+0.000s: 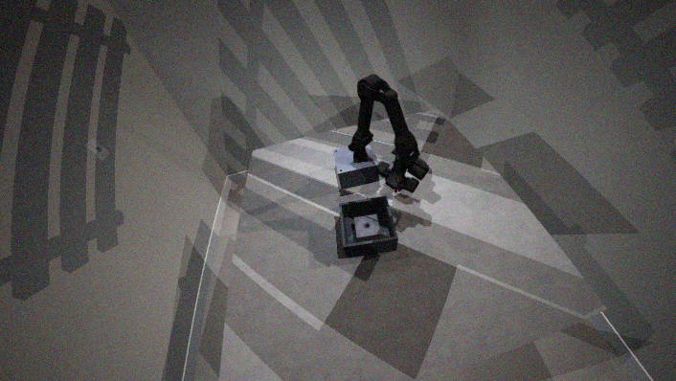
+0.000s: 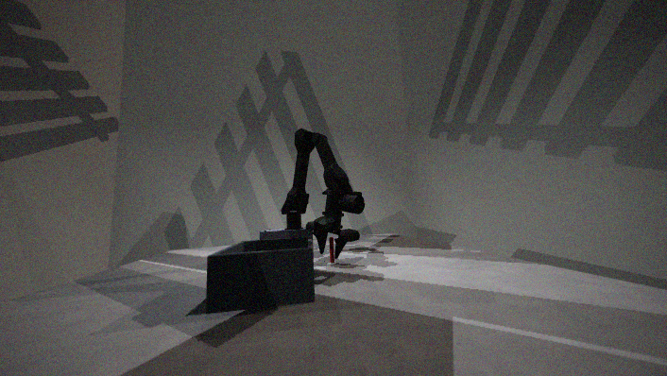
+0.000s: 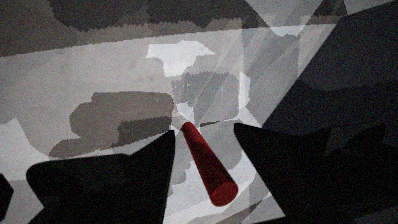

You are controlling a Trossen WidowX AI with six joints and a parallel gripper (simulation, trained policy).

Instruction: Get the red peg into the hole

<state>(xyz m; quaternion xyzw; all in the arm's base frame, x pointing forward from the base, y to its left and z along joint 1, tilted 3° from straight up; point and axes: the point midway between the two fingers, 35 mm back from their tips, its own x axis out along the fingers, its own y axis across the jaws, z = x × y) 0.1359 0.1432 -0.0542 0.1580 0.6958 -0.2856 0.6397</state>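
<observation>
The red peg (image 1: 395,190) (image 2: 332,250) (image 3: 205,160) stands upright beside the box, outside it. My gripper (image 2: 330,255) (image 3: 204,130) is low around the peg, with its fingers partly apart. In the wrist view the peg is between the two black fingers, with a gap on each side, so the gripper is open and not holding it. The dark open box (image 1: 366,249) (image 2: 261,279) stands in front of the arm. The pale plate (image 1: 361,232) at its bottom shows an empty dark hole in the top view. The exterior view shows only the box's outer walls.
The arm's base block (image 1: 357,179) (image 2: 283,233), dark with a pale top, stands behind the box. A large dark block (image 3: 350,65) fills the right side of the wrist view, beside the right finger. Striped shadows cross the table and walls.
</observation>
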